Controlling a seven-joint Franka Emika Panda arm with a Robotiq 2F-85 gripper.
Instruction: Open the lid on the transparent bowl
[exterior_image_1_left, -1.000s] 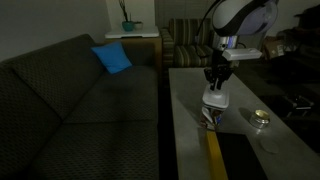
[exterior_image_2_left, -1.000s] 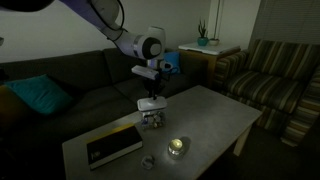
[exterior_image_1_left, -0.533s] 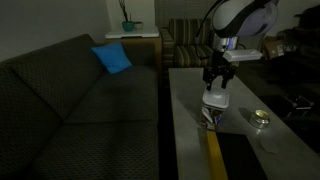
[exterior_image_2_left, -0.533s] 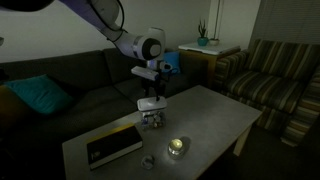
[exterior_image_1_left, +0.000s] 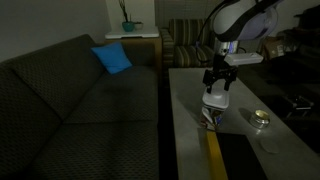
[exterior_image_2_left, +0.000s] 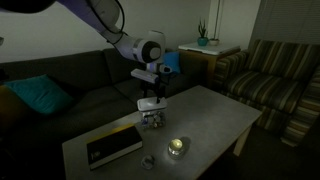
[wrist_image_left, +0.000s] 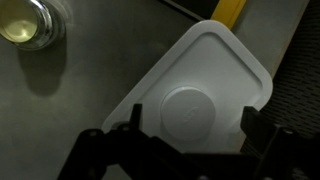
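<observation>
The pale white rounded-square lid (wrist_image_left: 205, 85) fills the wrist view, with a round raised disc at its middle. In both exterior views the lid (exterior_image_1_left: 215, 99) (exterior_image_2_left: 150, 103) rests on top of the transparent bowl (exterior_image_1_left: 210, 114) (exterior_image_2_left: 153, 120), which stands on the table near the couch-side edge. My gripper (wrist_image_left: 192, 118) hangs straight above the lid, open, its dark fingers (wrist_image_left: 252, 122) standing either side of the disc with nothing between them. From outside, the gripper (exterior_image_1_left: 217, 82) (exterior_image_2_left: 152, 88) sits just over the lid.
A small shiny round tin (wrist_image_left: 28, 20) (exterior_image_1_left: 260, 118) (exterior_image_2_left: 177, 147) stands on the table (exterior_image_2_left: 215, 115) near the bowl. A dark book (exterior_image_2_left: 112, 145) with a yellow edge (exterior_image_1_left: 215, 155) lies beside it. A couch (exterior_image_1_left: 80, 100) runs along the table; an armchair (exterior_image_2_left: 275, 70) stands beyond.
The jaws have spread apart above the lid. Lid, bowl and arm stay about where they were.
</observation>
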